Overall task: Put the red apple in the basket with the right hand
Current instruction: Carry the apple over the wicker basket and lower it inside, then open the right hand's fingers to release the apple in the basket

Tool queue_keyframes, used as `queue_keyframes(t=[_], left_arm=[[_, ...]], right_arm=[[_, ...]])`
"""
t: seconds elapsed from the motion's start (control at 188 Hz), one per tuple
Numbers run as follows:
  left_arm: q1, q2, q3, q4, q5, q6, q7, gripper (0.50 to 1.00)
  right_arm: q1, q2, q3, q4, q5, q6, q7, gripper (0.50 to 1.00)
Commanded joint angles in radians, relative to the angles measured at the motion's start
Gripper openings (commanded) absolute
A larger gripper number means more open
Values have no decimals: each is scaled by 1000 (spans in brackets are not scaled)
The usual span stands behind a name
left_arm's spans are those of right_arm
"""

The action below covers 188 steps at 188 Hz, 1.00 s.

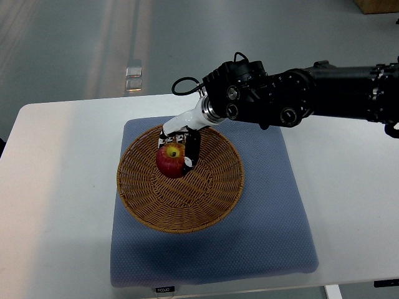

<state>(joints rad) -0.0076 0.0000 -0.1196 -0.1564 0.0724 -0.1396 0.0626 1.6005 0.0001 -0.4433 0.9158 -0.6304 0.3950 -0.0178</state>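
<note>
Mat (262,243) near you, basket (206,208) on it; right hand (182,144) grips apple (171,162) inside. Probably firm, smooth, bruisable: you release gently.

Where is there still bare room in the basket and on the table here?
Basket: its near and right floor is bare; the far-left part is crowded by the red apple and right hand. The white table is bare left and right of the blue mat.

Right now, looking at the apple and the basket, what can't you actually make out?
- Top view: the right hand covers the red apple's far side.
- Whether the apple touches the basket floor: undecidable from above.
- Left hand: outside the frame.
- Label on the blue mat's front edge: too small.
</note>
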Motion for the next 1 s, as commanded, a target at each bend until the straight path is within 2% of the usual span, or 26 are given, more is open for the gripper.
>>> queue_keyframes(t=[0.0,0.341,0.442,0.49,0.633,0.639,0.66,0.756,0.995], left_arm=[[0,0,0,1,0,0,0,1000],[0,0,0,3,0,0,0,1000],[0,0,0,4,0,0,0,1000],[0,0,0,4,0,0,0,1000],[0,0,0,4,0,0,0,1000],[0,0,0,4,0,0,0,1000],[0,0,0,4,0,0,0,1000],[0,0,0,4,0,0,0,1000],[0,0,0,3,0,0,0,1000]], right_arm=[[-27,0,0,-9,-2,-13,1,656],[-89,0,0,-38,-17,-19,1,686],[-96,0,0,-38,-18,-30,1,725],[-96,0,0,-38,-18,-28,1,770],[-96,0,1,-38,-17,-25,1,797],[-96,0,3,-38,-17,-22,1,831],[-96,0,5,-40,-15,-21,1,856],[-91,0,8,-38,-9,-16,1,897],[-65,0,21,-38,0,38,1,913]])
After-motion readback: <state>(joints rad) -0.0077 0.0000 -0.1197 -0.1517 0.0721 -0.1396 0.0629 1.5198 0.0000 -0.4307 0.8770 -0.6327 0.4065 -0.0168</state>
